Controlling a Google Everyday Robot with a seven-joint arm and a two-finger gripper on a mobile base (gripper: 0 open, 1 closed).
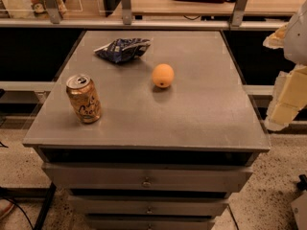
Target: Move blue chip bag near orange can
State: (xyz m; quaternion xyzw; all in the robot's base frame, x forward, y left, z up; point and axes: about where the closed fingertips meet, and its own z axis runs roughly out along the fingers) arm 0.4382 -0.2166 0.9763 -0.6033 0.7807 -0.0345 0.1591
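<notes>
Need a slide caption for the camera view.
Blue chip bag at rear of cabinet top, orange can front left, orange fruit central; gripper beyond right edge.

Hand (287,98) at far right edge of view; arm (298,32) just above it.

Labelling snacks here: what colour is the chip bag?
The chip bag is dark blue, white print; camera view. The claw hangs right of the drawer cabinet.
</notes>
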